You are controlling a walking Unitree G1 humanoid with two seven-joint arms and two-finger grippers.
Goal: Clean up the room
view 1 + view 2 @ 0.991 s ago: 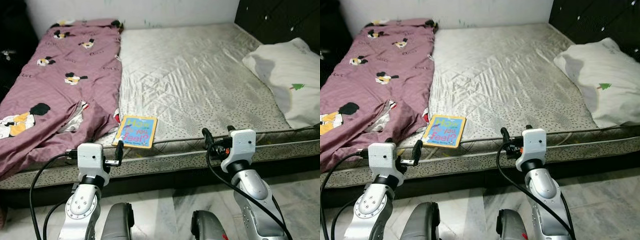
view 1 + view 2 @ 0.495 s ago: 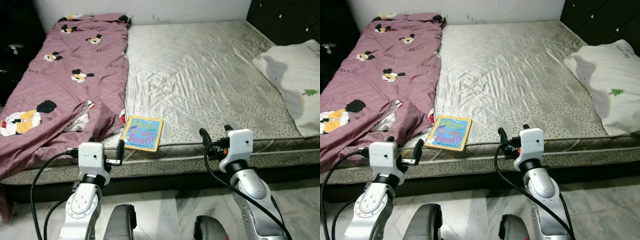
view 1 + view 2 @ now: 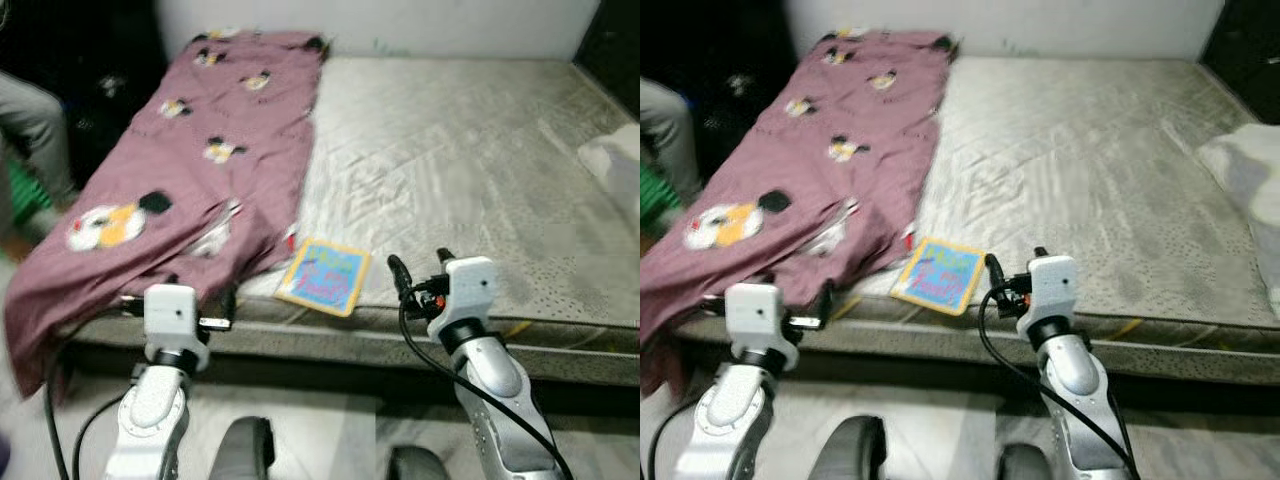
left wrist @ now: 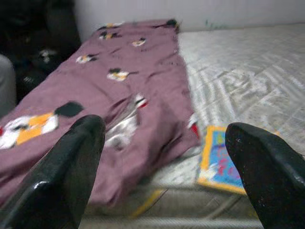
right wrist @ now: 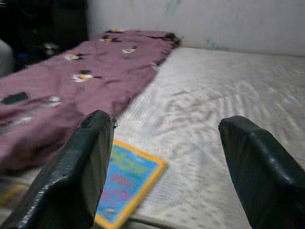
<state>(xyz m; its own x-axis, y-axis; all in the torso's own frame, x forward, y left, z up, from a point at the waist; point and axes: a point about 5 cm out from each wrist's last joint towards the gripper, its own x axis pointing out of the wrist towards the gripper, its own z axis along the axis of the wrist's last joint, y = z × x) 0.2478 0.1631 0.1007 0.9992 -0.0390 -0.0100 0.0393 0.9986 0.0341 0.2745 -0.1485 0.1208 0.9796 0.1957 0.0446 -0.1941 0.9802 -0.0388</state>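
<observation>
Camera swung left; book (image 3: pixel 324 276) unmoved at bed (image 3: pixel 480 170) edge beside blanket (image 3: pixel 190 190). Left hand (image 4: pixel 162 167) and right hand (image 5: pixel 159 167) both spread, empty. Book looks thin, stiff, light: pinch overhanging near edge.

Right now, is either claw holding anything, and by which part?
Nothing is held. The left claw and the right claw are both open and empty, raised short of the mattress edge; the book lies untouched on it.
</observation>
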